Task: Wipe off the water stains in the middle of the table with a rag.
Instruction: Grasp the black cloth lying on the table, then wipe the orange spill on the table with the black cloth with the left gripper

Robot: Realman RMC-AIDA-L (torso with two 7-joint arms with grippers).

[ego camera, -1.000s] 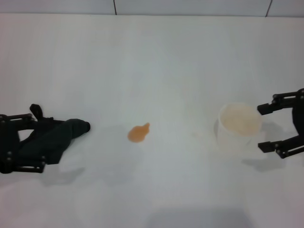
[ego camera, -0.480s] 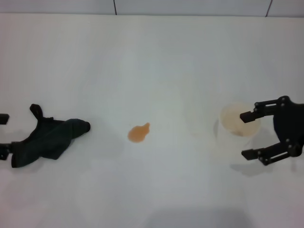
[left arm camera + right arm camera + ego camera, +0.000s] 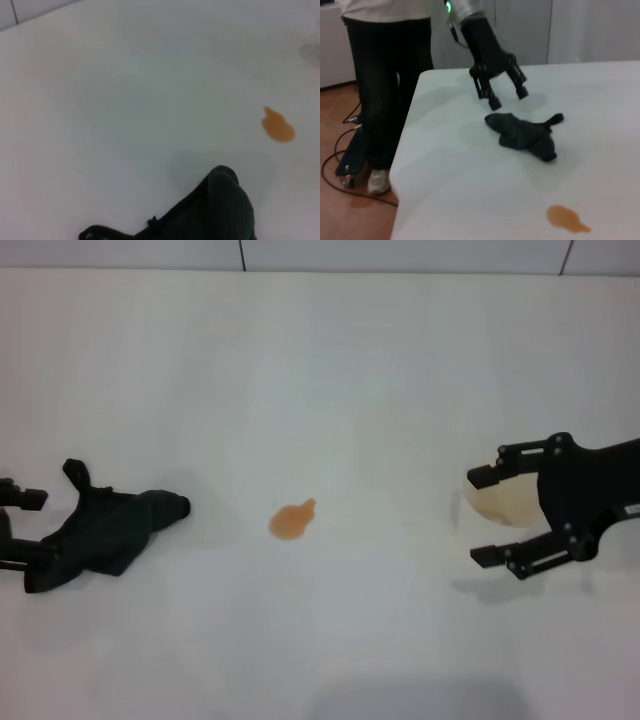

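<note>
Your left gripper (image 3: 501,92) stands spread and empty at the table's left edge, fingertips just outboard of the small dark green-black soft rag (image 3: 100,532), which lies released on the wide white smooth table (image 3: 330,370). The rag's long axis runs from those jaws inward toward the small orange-brown water stain (image 3: 291,520) at mid-table, well apart from it. Your right gripper (image 3: 505,515) is also spread, hovering above a white paper cup (image 3: 500,502), holding nothing. The left arm is judged nearer the rag.
</note>
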